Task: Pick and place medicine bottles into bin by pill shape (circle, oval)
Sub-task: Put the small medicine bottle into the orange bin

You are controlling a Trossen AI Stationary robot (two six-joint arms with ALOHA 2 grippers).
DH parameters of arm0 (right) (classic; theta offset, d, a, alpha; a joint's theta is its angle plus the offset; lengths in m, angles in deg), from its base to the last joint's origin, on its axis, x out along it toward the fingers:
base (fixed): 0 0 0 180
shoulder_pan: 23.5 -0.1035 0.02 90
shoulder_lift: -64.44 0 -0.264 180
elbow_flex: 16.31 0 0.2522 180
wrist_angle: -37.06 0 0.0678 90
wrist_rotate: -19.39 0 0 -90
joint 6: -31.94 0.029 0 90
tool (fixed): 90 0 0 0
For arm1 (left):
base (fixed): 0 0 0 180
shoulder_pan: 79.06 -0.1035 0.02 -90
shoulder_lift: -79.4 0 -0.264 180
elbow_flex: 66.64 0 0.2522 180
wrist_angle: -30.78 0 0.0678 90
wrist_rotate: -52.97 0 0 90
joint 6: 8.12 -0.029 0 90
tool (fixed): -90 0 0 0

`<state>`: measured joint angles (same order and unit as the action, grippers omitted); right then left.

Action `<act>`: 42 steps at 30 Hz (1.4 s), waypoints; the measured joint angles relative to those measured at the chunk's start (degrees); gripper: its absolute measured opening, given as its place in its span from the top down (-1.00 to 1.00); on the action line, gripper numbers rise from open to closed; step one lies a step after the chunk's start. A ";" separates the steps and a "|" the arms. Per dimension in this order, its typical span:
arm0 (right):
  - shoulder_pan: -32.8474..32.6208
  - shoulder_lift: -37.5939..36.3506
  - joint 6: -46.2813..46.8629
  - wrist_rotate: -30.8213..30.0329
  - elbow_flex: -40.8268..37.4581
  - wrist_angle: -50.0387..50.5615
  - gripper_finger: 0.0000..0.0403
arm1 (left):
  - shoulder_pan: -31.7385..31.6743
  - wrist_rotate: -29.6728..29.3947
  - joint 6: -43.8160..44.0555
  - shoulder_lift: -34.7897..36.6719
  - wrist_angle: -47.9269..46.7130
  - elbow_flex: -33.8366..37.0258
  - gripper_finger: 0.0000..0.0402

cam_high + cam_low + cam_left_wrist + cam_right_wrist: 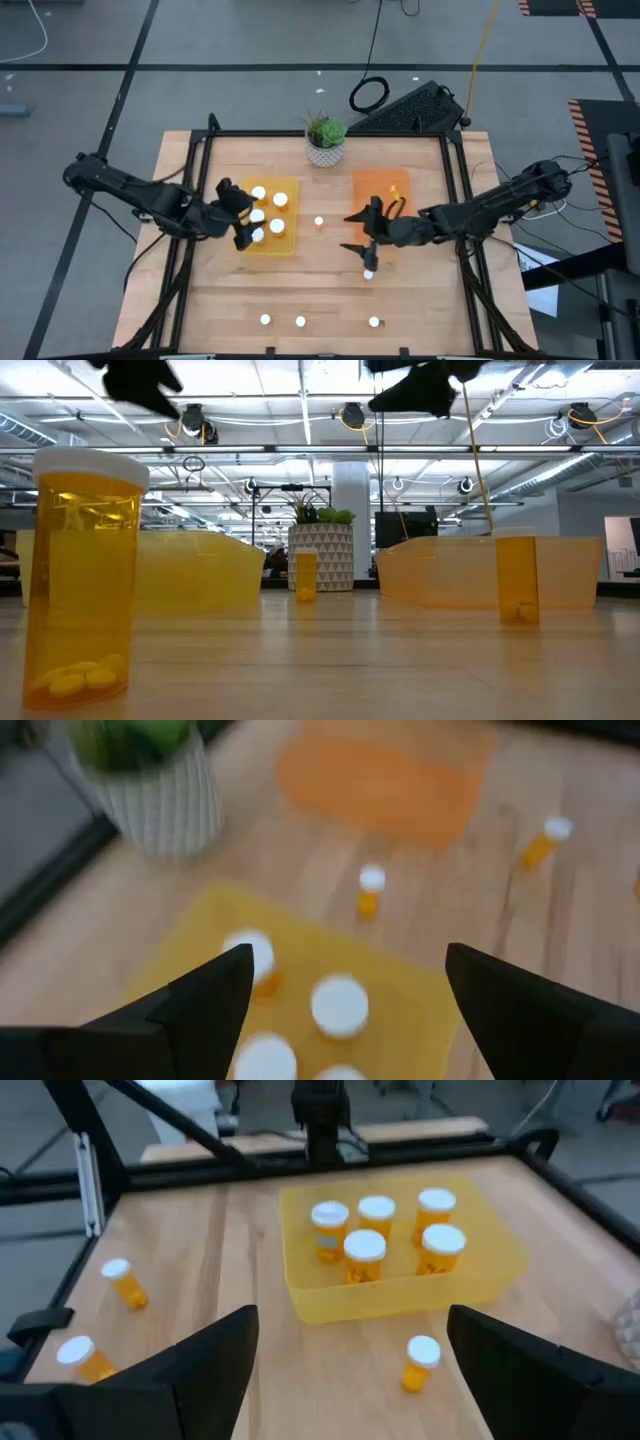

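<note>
High view: wooden table (pixel 320 290) w/ black frame. Yellow bin (pixel 287 243) sits left of centre, five white-capped medicine bottles (pixel 267 214) standing in it. Orange bin (pixel 380 190) sits right of centre; can't tell if anything is inside. Potted plant (pixel 325 140) at the far edge btwn the two bins. One small bottle (pixel 319 222) stands on the wood btwn the bins. Three more bottles (pixel 300 321) stand in a row near the front edge. Left gripper (pixel 243 222) hovers over the yellow bin's left edge, fingers spread, nothing held. Right gripper (pixel 359 232) sits at the orange bin's front edge, fingers apart; a bottle (pixel 369 273) stands on the table just in front of it.

Low view: big bottle (pixel 80 575) close at left, oval pills lying in its bottom. Smaller bottle (pixel 516 580) at right, round pills inside, orange bin (pixel 440 572) behind it. Yellow bin (pixel 200 570) at left rear, plant pot (pixel 321 556) mid-rear w/ a small bottle (pixel 305 576) before it. Arms only dark shapes at top.

Left wrist view: own fingers (pixel 205 1000) wide apart, empty, above the yellow bin (pixel 200 945) and its capped bottles (pixel 339 1004). Beyond: small bottle (pixel 371 889) on wood, orange bin (pixel 385 780), plant pot (pixel 165 795), another bottle (pixel 547 840) farther off.

Right wrist view: own fingers (pixel 215 1355) apart, holding nothing. One bottle (pixel 420 1362) stands near them, in front of the yellow bin (pixel 400 1295). Two bottles (pixel 123 1282) stand off to the side on the wood.
</note>
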<state>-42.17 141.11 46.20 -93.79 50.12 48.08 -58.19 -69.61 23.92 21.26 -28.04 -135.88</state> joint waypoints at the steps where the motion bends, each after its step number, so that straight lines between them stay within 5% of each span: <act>1: 0.81 1.69 0.09 1.25 1.85 1.14 -0.57 | -0.28 -0.49 -1.84 0.00 0.11 -1.10 -0.67; 14: 10.49 23.96 -3.81 14.33 26.64 24.84 -0.56 | -2.03 -6.53 -10.70 0.17 1.78 -0.37 -0.67; 42: 19.78 34.85 -5.98 21.55 26.88 20.66 -0.56 | -2.85 -6.46 -10.79 0.87 2.09 2.86 -0.67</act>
<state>-22.40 175.97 40.21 -72.24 77.00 68.74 -61.04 -76.07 13.14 22.12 -25.94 -133.02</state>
